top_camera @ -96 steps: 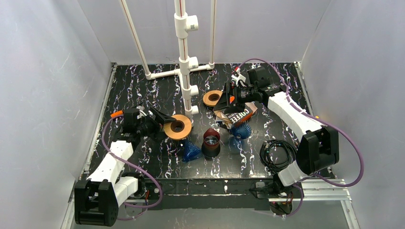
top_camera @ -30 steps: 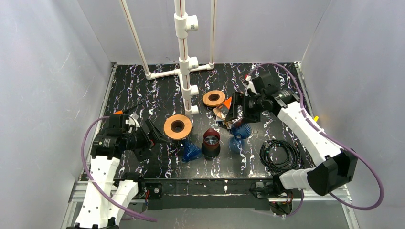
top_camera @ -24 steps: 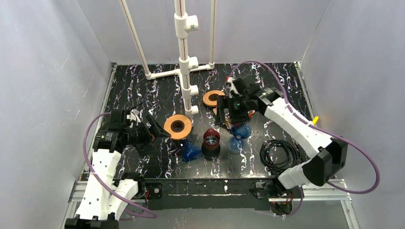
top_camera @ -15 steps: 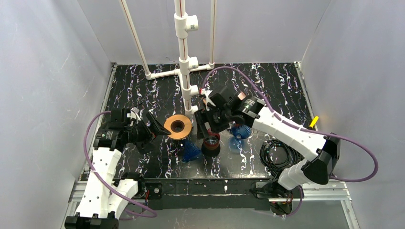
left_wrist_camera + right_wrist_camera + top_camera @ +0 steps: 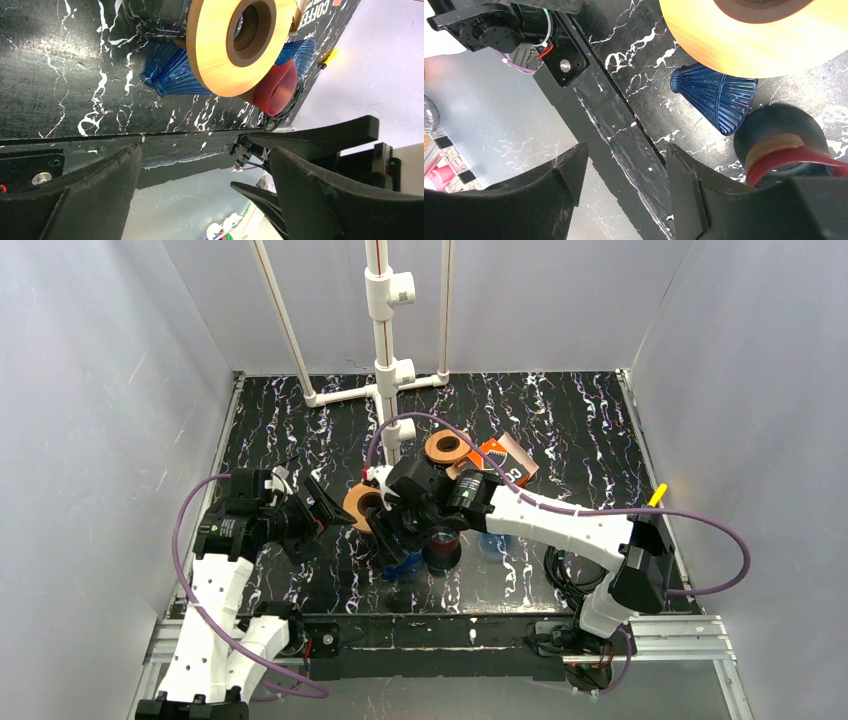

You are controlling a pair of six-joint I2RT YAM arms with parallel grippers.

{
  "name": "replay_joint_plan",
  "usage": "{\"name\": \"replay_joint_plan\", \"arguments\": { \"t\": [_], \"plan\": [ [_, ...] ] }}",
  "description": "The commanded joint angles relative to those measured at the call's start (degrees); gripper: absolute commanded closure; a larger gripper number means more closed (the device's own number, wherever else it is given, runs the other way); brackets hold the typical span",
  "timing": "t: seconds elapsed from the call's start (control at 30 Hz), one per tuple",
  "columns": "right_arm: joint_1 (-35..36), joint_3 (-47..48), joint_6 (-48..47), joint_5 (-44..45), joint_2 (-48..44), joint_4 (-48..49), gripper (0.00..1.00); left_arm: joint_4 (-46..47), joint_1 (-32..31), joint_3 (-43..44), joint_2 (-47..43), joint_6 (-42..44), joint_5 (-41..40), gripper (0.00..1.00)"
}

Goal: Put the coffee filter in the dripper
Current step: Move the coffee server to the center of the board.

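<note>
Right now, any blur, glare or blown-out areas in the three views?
Top external: evenly lit, sharp, no hard shadows on the black table. Left wrist: left fingers close and soft, wooden ring crisp, background past the table edge washed out. Right wrist: right fingers dark and blurred, blue dripper in focus.

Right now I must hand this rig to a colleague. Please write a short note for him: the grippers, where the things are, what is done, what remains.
Left gripper: open and empty, pointing at the wooden ring.
Right gripper: open and empty, close to the blue dripper near the table's front edge.
Filter box: farther back, near a second wooden ring; no gripper touches it.
Done: nothing that shows; no loose filter is in sight.
Left: take a filter and set it in the dripper.
</note>
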Motion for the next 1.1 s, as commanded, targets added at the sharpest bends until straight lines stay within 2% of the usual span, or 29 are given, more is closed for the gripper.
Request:
{"name": "replay_joint_plan", "arguments": {
  "t": [0.0, 0.4, 0.5, 0.83, 1.07],
  "plan": [
    [0.33, -1.78, -1.51, 0.43, 0.06, 4.04, 0.34, -2.18, -0.21, 1.69, -0.93, 0.41, -0.35, 0.02],
    [0.33, -12.26, -0.54, 8.82, -4.70, 3.20, 0.33, -2.55, -0.21, 1.72, -1.59, 0.25, -0.96, 0.02],
    [0.04, -13.10, 0.12, 12.31, -5.27, 2.25, 0.32, -2.64, -0.22, 1.63, -1.79, 0.23, -0.96, 0.02],
    [-3.72, -14.07, 0.86, 16.16, -5.55, 0.60, 0.24, -2.67, -0.28, 0.89, -3.02, -0.35, -0.79, 0.02],
    [-7.69, -14.27, 0.18, 15.77, -5.23, 1.21, 0.20, -2.67, -0.21, 0.93, -3.43, -0.58, -0.90, 0.02]
  ]
}}
